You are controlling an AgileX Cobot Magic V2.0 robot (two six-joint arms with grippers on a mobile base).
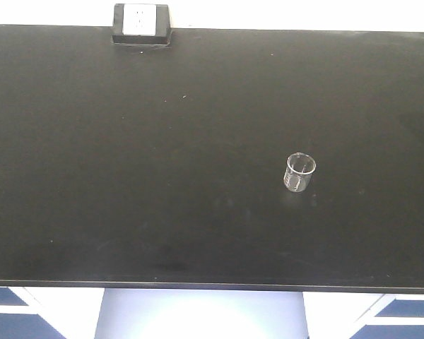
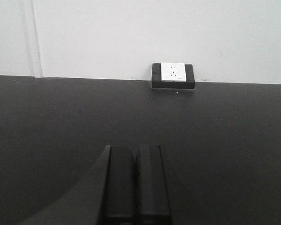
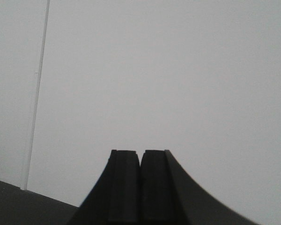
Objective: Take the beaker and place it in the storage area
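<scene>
The clear glass beaker (image 1: 299,172) stands upright on the matte black bench top of the storage area (image 1: 162,176), right of centre, with no gripper touching it. Neither gripper shows in the front view. In the left wrist view my left gripper (image 2: 136,149) is shut, its two black fingers pressed together with nothing between them, low over the bench (image 2: 225,131) and facing the back wall. In the right wrist view my right gripper (image 3: 141,153) is shut too, empty, and points at the plain white wall. Neither wrist view shows the beaker.
A small black box with a white socket face (image 1: 140,24) sits at the bench's back edge, left of centre; the socket box (image 2: 173,75) also shows in the left wrist view. White wall behind. Blue and white cabinet fronts (image 1: 28,311) lie below the front edge.
</scene>
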